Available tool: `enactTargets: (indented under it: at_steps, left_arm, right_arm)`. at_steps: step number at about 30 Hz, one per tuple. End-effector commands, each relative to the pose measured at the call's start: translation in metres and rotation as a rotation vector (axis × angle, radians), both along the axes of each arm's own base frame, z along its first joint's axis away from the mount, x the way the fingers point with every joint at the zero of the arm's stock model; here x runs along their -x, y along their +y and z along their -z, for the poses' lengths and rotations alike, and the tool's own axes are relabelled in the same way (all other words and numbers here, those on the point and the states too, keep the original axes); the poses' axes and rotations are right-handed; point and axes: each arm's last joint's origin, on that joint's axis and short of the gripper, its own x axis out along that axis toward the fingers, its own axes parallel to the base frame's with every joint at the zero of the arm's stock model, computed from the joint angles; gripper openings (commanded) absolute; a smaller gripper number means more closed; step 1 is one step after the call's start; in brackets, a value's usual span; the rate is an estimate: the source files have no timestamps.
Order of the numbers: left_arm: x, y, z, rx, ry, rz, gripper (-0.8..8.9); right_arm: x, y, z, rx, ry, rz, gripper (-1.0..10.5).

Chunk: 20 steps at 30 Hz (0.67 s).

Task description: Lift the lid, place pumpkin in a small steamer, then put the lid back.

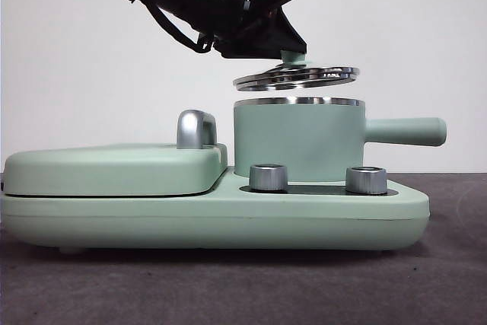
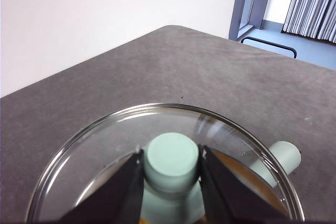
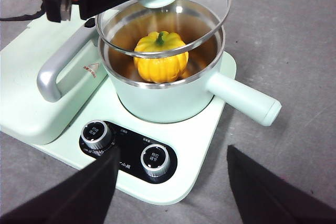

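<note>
Already the pumpkin (image 3: pixel 160 56) sat inside the small steamer (image 3: pixel 168 95). The left gripper (image 2: pixel 172 163), clamped on the knob, held the lid (image 1: pixel 297 76) tilted just above the rim; only seating it remained. The right gripper (image 3: pixel 170 182) waited, jaws apart.

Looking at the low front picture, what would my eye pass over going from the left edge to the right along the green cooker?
Flat griddle cover → its silver handle → first silver knob → second silver knob → the small steamer handle's tip. The lid hangs above the steamer in the left gripper.
</note>
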Motion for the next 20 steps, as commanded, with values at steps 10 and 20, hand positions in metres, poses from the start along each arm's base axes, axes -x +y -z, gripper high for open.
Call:
enactTargets:
  at_steps: [10,20]
  left_arm:
    - [0.0000,-0.0049,-0.0059,0.007,-0.008,0.014,0.16]
    - [0.0005,-0.0051,-0.0055,0.006,-0.002,0.030,0.16]
  right_arm:
    - [-0.0004,0.0019,-0.0017,-0.012,-0.003,0.002,3.1]
    - [-0.0004,0.0019,-0.0017,-0.007,-0.007,0.000,3.1]
